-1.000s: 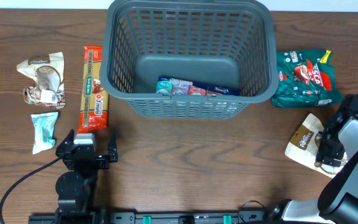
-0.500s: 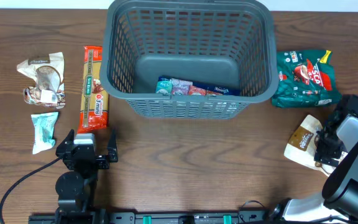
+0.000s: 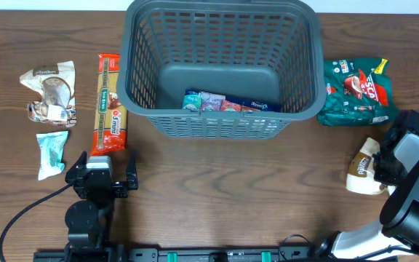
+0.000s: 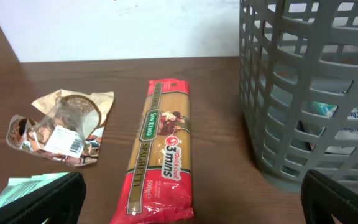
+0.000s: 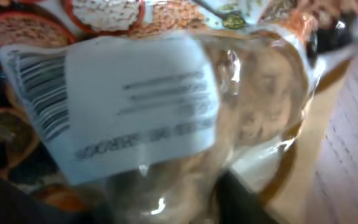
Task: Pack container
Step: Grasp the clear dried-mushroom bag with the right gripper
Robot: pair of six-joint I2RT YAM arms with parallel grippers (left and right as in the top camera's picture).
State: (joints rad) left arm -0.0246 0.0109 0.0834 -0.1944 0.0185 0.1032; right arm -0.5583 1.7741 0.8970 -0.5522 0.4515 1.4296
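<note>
Two grippers are in view. The left gripper [image 3: 100, 177] hovers low near the table's [image 3: 217, 196] front edge with its fingers [image 4: 41, 200] spread wide and nothing between them. The right gripper [image 3: 381, 166] is down against a cream packet [image 3: 361, 169] at the right; its wrist view is filled by that packet's white label [image 5: 135, 99] and clear window, and its jaws, still a little apart, are closing on the packet.

One container [image 3: 222, 65], the dark grey slotted basket, sits at the back centre of the table. Its near wall screens the packets inside [image 3: 228, 102], so their number is unclear.

Five packets lie outside it. One spaghetti packet [image 3: 109, 105] lies just left of the container, with one crumpled packet [image 3: 49, 91] and one teal packet [image 3: 51, 153] further left. One green packet [image 3: 356, 91] touches the container's right side, with the cream packet nearer the front. The teal packet is cut off in the left wrist view.
</note>
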